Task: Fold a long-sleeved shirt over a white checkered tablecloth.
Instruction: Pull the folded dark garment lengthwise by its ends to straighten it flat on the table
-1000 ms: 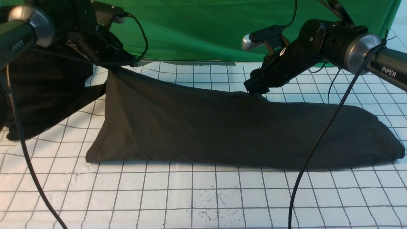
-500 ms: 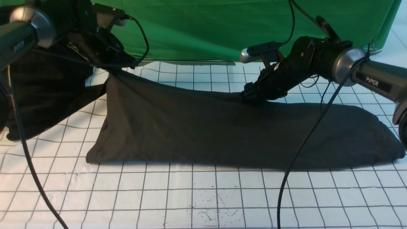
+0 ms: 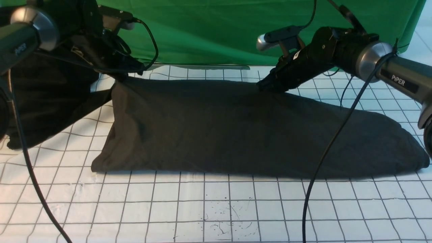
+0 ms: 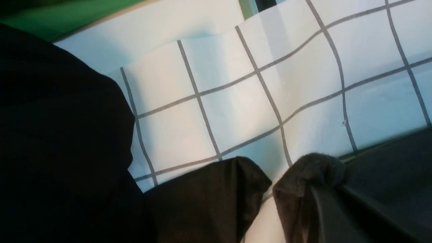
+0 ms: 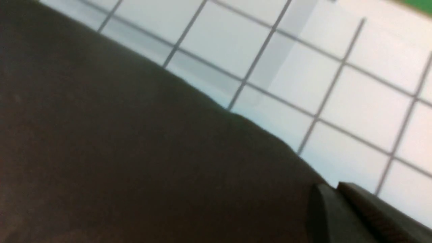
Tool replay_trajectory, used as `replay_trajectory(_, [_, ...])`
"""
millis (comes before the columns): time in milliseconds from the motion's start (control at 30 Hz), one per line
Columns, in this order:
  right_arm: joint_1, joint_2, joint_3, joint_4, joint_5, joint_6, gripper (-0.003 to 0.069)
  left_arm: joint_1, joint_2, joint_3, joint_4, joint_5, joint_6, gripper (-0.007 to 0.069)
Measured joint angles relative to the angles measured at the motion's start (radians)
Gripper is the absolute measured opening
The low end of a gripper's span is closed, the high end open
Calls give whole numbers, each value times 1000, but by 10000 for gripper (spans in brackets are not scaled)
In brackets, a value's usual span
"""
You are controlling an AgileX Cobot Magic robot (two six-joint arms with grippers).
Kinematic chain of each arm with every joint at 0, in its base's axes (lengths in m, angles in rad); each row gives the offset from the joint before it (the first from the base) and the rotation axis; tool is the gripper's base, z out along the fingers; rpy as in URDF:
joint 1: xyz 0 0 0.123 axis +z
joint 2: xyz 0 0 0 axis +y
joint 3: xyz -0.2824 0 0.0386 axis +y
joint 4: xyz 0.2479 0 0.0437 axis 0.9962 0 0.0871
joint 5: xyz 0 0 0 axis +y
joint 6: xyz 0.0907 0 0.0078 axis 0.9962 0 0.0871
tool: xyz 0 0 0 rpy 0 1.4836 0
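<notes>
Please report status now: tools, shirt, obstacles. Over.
Left tool shut on shirt, far edge. Right tool likewise. Edge raised above tablecloth. Right arm's cable hangs across shirt.

shirt (image 3: 236, 135): matt soft knit cloth | tablecloth (image 3: 202, 202): smooth wrinkled cloth | backdrop (image 3: 209, 30): matt green cloth | right arm collar (image 3: 370, 59): brushed metal

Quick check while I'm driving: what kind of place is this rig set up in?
Probably a lab or recording station, not a home: a plain green cloth backdrop hangs at the back, a white checkered tablecloth with dark grid lines is spread before it, and a dark charcoal long-sleeved shirt rests on that.
</notes>
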Motion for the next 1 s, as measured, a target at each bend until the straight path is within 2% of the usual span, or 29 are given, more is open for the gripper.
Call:
replay_trajectory(133, [-6,1,0,-1,-9,2,16,-1,0,0,0,-14,0,12])
replay_trajectory(233, [-6,7,0,-7,-28,1,53,-1,0,-1,5,-18,0,17])
replay_trajectory(267, [-6,11,0,-11,-42,1,112,-1,0,-1,9,-19,0,38])
replay_trajectory(333, [-6,14,0,-11,-47,1,154,-1,0,-1,11,-22,0,59])
replay_trajectory(367, [-6,16,-1,-12,-49,1,218,-1,0,-1,12,-25,0,104])
replay_trajectory(400, [-6,16,-1,-12,-48,1,244,-1,0,-1,12,-25,-1,111])
replay_trajectory(433, [-6,17,-3,-14,-41,1,295,-1,0,-1,21,-28,-12,178])
replay_trajectory(500, [-6,13,-23,-25,2,0,329,-1,-6,-1,66,-19,-58,286])
replay_trajectory(600, [-6,-15,-56,-84,105,5,292,-1,-30,-1,142,14,-148,386])
replay_trajectory(667, [-8,-37,-72,-119,158,16,249,0,-48,-1,167,30,-173,414])
replay_trajectory(700, [-17,-86,-96,-172,239,31,171,2,-81,-1,183,65,-209,430])
replay_trajectory(733, [-18,-93,-99,-178,248,31,162,2,-86,-1,181,70,-211,430])
replay_trajectory(767, [-30,-134,-110,-210,301,34,99,2,-113,-1,163,105,-219,422])
replay_trajectory(833, [-64,-202,-118,-244,389,40,35,3,-156,-2,75,181,-196,362])
replay_trajectory(900, [-99,-242,-122,-253,458,56,20,3,-180,-2,-11,243,-150,283])
replay_trajectory(933, [-142,-269,-126,-258,534,71,13,3,-197,-1,-96,298,-106,197])
replay_trajectory(967, [-155,-276,-126,-259,552,82,12,3,-202,5,-117,315,-87,151])
replay_trajectory(1000, [-220,-298,-105,-253,597,120,8,1,-218,40,-194,345,-34,64])
